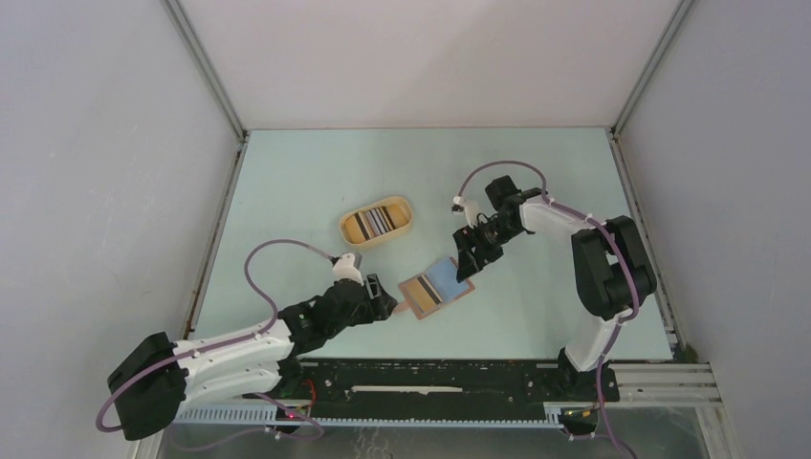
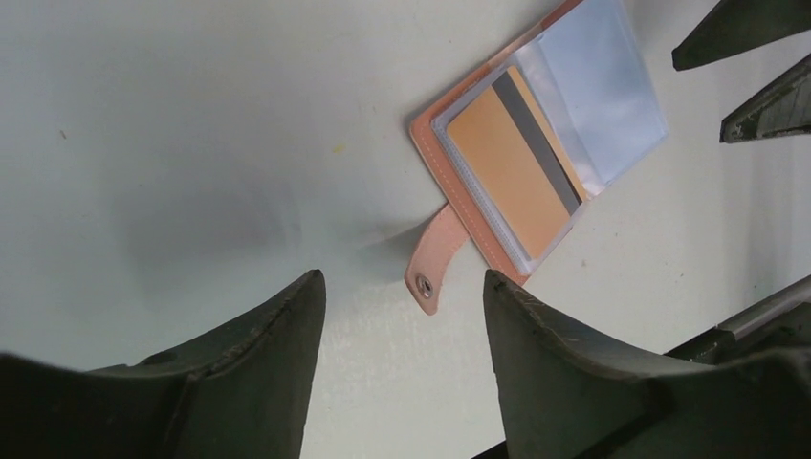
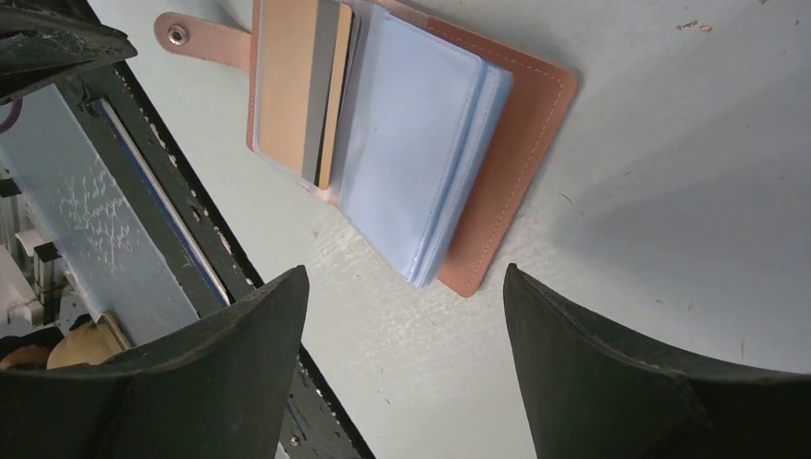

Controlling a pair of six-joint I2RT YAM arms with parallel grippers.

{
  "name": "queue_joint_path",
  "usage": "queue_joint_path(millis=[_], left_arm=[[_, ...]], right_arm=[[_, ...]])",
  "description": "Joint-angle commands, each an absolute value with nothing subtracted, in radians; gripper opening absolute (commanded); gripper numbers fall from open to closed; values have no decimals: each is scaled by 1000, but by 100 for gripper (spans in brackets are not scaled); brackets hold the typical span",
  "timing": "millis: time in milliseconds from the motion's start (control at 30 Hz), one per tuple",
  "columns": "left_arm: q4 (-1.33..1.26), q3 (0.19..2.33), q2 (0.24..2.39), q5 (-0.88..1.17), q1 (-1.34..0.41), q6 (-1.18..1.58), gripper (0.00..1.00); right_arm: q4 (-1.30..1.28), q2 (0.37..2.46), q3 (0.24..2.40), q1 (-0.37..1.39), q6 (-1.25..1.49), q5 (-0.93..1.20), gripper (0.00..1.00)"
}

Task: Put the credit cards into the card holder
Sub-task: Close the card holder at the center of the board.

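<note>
Jaws of the left gripper (image 2: 402, 287): parted, nothing between them, low over the table (image 1: 316, 182), near the snap tab (image 2: 432, 258).
Jaws of the right gripper (image 3: 406, 277): parted, empty, above the opposite edge of the card holder (image 1: 437, 290).
Card holder: open and flat on the table between both grippers, clear sleeves facing up. One tan card (image 2: 507, 177) with a dark stripe sits in the sleeve on the tab side.
Oval tray (image 1: 346, 229): farther back and apart from the holder, containing several cards (image 1: 371, 223).
</note>
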State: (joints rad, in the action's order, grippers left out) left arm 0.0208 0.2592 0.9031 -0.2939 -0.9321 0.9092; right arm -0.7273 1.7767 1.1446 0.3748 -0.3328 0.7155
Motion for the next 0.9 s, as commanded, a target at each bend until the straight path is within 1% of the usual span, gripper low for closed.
queue_joint_path(millis=[0,133,233,467,567,700,867], left_arm=[[-28,305,919,-264,-933,931,64],[-40,309,928,-252,-933,945,60],[-50,308,940,-236,-933,957,57],[-122,295,1001,-191,-934,983,52],[-133,313,1036,-172,-933,978,46],[-133,323,1050,-166,-933,974,39],[-114,327,1039,-180,-933,974,38]], right_arm=[[-745,1806,1188,377,-320,718,82],[-724,1827,1190,375,-281,678,80],[-710,1850,1190,376,-250,660,77],[-713,1890,1192,389,-227,671,71],[-719,1901,1192,394,-217,697,69],[-721,1909,1193,408,-212,711,68],[-718,1913,1192,428,-204,726,67]])
